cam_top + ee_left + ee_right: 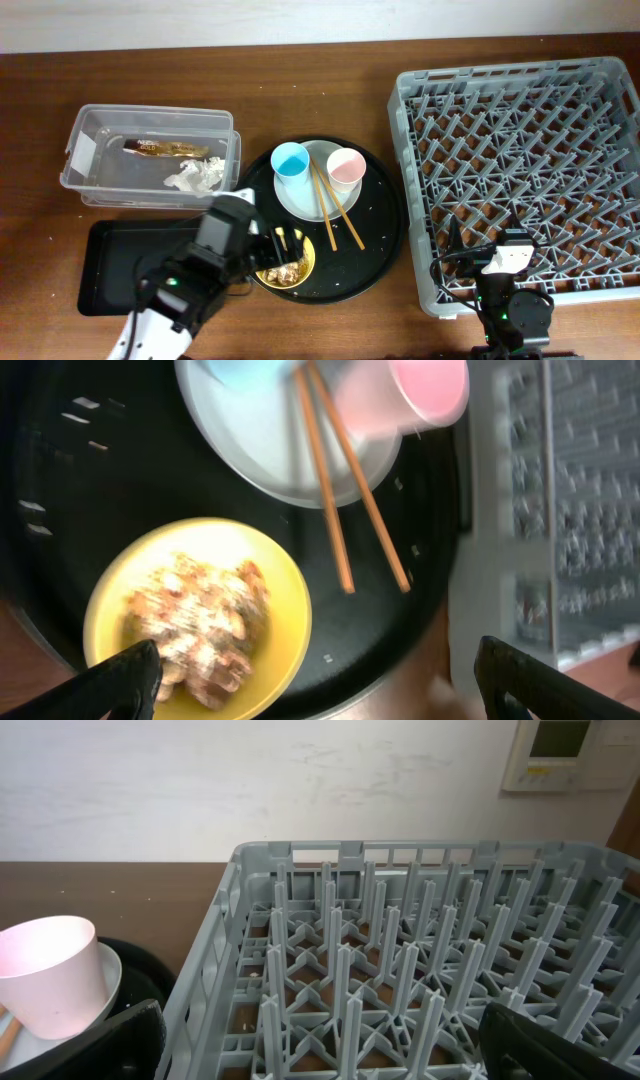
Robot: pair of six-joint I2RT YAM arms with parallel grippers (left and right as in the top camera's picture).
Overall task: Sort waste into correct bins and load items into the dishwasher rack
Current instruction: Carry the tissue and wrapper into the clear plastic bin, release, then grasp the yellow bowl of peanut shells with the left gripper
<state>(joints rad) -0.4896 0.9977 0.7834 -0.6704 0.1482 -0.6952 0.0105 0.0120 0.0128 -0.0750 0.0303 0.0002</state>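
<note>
Overhead: a crumpled white tissue (pixel 195 176) and a long brown-and-gold wrapper (pixel 165 149) lie inside the clear plastic rectangular tub (pixel 150 112), left of the large round black tray (pixel 385 235); so two pieces of waste look sorted. The smaller shallow black rectangular tray (pixel 105 270) sits lower-left of the round tray, nothing seen in its visible part. On the round tray, a pale grey-white round plate (pixel 297 203) carries a small light-blue cup (pixel 291 160) and a small pink cup (pixel 346 167), a pair of wooden chopsticks (pixel 335 210) slanting across it. The large square grey plastic crate (pixel 520 170), right of the round tray, holds nothing; none of the dishes is loaded yet.

Left wrist: the yellow bowl (pixel 110 600) rests at the round tray's near edge, beige-brown crumbly food scraps (pixel 200 625) heaped inside, not yet binned; the left fingers (pixel 120 678) are spread wide above the bowl, gripping nothing.

Right wrist: the right fingers (pixel 90 1040) are wide apart and empty, hanging at the crate's near wall on the side away from the desk's far edge; the pink cup shows at the left.

Judgement: early going; the scraps look like the step in hand.
</note>
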